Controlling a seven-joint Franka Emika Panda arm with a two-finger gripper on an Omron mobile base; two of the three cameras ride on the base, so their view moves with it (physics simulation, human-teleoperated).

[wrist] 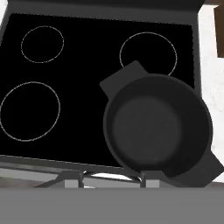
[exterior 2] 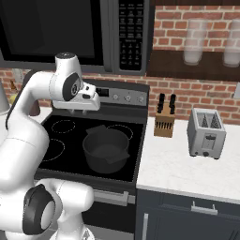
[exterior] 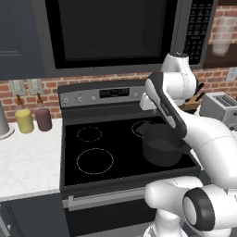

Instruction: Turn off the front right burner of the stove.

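The stove (exterior: 121, 155) is a black glass-top range with thin white ring marks and a grey back panel (exterior: 92, 98) of small knobs and a dark display. A dark pot (exterior: 159, 146) with two flat handles sits on its front right burner. More knobs (exterior 2: 127, 98) show on the panel's right side. My gripper (exterior 2: 77, 111) hangs above the cooktop's middle, pointing down, short of the back panel. In the hand view the stove (wrist: 83, 65) and the pot (wrist: 157, 127) lie below. The gripper (wrist: 111, 181) is open, with its tips wide apart and nothing between them.
A black microwave (exterior: 111, 32) hangs over the range. A knife block (exterior 2: 164, 119) and a toaster (exterior 2: 206, 132) stand on the white counter (exterior 2: 187, 171) to the right. Two bottles (exterior: 33, 118) stand on the left counter (exterior: 28, 162).
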